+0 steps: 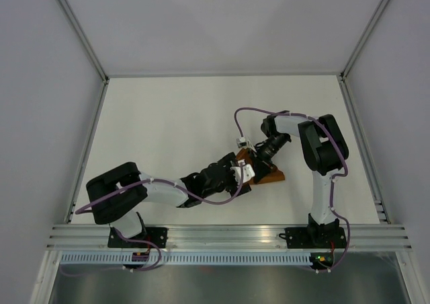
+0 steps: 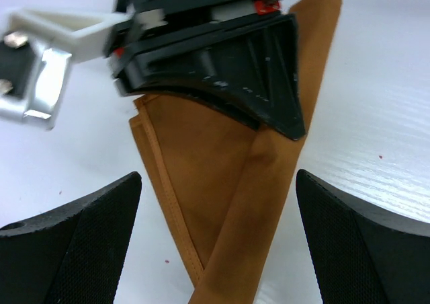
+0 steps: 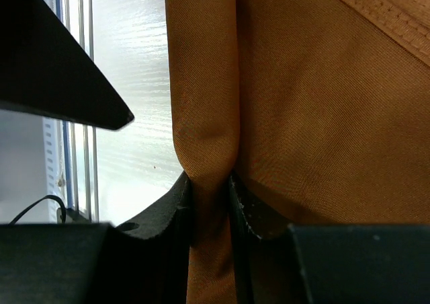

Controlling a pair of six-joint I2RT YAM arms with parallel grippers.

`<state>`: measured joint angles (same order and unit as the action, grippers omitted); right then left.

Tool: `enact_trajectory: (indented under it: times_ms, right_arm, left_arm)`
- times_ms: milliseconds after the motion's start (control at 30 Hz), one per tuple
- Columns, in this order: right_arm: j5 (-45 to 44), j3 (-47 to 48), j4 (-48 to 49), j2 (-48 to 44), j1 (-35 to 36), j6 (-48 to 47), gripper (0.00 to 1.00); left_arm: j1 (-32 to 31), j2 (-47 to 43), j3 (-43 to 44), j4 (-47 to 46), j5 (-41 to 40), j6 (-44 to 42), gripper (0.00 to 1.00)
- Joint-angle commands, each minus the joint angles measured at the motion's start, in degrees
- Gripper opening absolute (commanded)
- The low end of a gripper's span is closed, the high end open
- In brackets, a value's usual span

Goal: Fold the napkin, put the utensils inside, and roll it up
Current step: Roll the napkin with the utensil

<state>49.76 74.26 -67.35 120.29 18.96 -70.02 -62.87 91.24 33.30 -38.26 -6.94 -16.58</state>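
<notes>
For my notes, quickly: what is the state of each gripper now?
Left gripper: open, holding nothing.
Right gripper: closed on a napkin fold.

Left arm (image 1: 161,191) and right arm (image 1: 321,196) have white links and bulky black joints, purple cables (image 1: 236,122) looping alongside. The left fingers (image 2: 80,247) are black, finely dimpled.
</notes>
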Motion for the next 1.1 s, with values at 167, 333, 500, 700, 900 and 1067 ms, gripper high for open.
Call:
enact_trajectory:
  times_ms: [167,333,500,700,900,1067]
  right_arm:
    - [-8.36,-0.61,6.09,3.81,-0.06,-2.05,0.09]
    - [-8.27,-0.61,6.09,3.9,-0.06,-1.88,0.09]
    - [-8.36,-0.78,6.01,3.9,-0.24,-1.79,0.09]
    - [-8.45,-1.22,6.01,3.55,-0.42,-1.96,0.09]
    - [-8.54,-1.57,6.27,3.11,-0.5,-1.79,0.1]
    - [-8.19,-2.1,7.32,0.75,-0.59,-0.56,0.25]
  left_arm:
    - [-4.28,5.61,4.66,1.17,2.37,-8.65,0.97]
    - [-4.19,8.94,5.99,2.48,2.54,-9.53,0.95]
    - [-2.97,11.59,8.54,6.53,5.61,-8.47,0.74]
    - [-1.73,13.52,9.5,8.9,9.04,-6.36,0.54]
    - [-0.76,16.42,11.43,12.76,12.29,-3.64,0.32]
    - [0.03,17.39,12.05,14.09,14.67,-0.48,0.18]
